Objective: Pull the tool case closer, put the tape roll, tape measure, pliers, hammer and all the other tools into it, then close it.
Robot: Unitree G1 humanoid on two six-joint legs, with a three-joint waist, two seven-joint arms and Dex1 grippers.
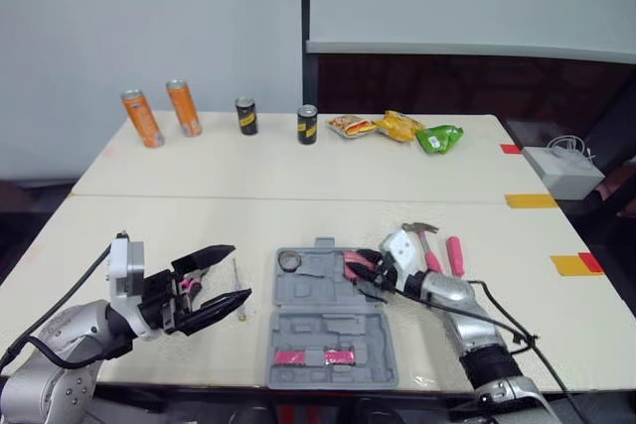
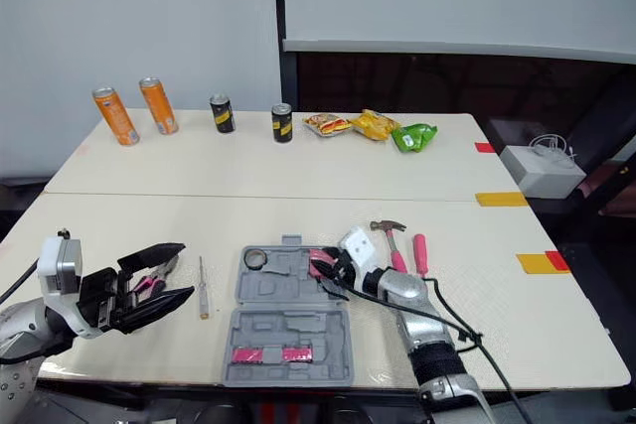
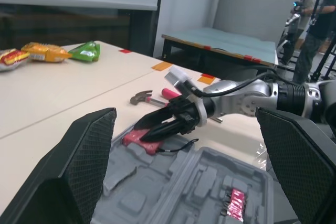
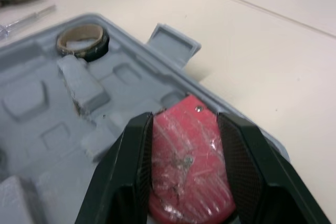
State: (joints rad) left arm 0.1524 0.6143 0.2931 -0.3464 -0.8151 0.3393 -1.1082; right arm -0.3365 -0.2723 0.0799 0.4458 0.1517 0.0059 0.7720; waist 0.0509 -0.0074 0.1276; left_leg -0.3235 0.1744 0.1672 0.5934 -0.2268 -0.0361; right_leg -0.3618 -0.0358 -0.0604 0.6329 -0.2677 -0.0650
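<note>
On the table (image 1: 298,186), our tool case (image 1: 323,325) holds the tape roll (image 1: 290,261); right gripper (image 1: 366,270) clamps the tape measure (image 4: 186,166) at its one o'clock, left gripper (image 1: 238,272) gapes empty, hammer (image 1: 419,229) and pliers (image 2: 149,282) unpacked.

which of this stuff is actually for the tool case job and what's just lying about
For the job: tool case, tape roll, tape measure in the right gripper, hammer, pink-handled tool, screwdriver, pliers.

Lying about: orange cans, black cans, snack packets, white box.
</note>
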